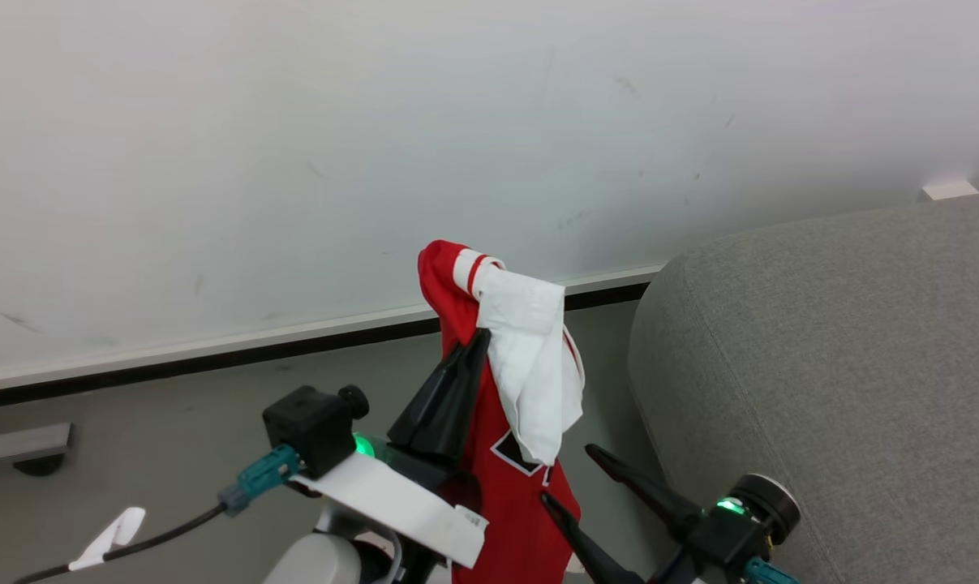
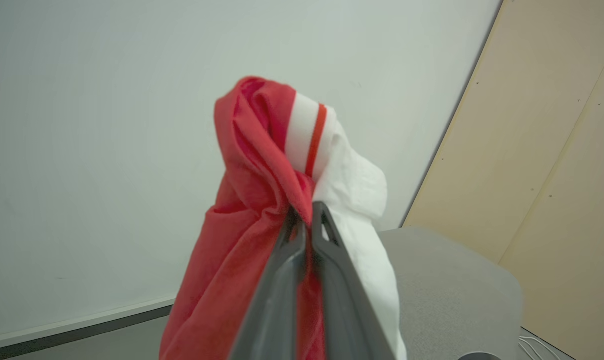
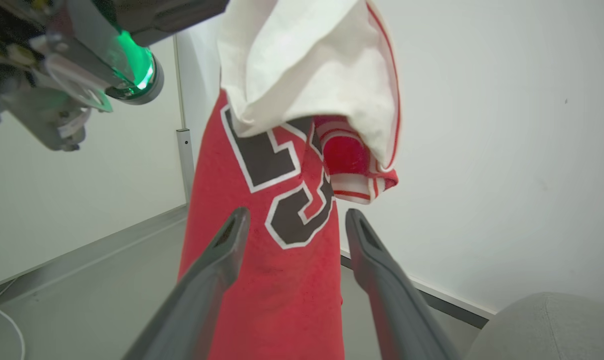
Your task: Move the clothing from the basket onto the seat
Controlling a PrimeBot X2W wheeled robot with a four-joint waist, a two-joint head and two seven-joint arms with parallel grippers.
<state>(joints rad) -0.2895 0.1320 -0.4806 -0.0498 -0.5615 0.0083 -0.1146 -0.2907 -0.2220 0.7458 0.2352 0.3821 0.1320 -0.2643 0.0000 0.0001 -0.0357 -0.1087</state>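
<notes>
room: bare floor (image 1: 173, 422) at frame left; seat (image 1: 822, 365) edge at right
clothing (image 1: 513, 503): red, white cuff flopped over, hanging
left gripper (image 1: 479, 339): pinching clothing
right gripper (image 1: 568, 473): spread

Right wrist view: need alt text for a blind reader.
A red shirt printed "23", white fabric folded over its top, hangs in front of the open right pincer. The left arm, green light lit, is at upper left; a grey sofa corner at lower right.
</notes>
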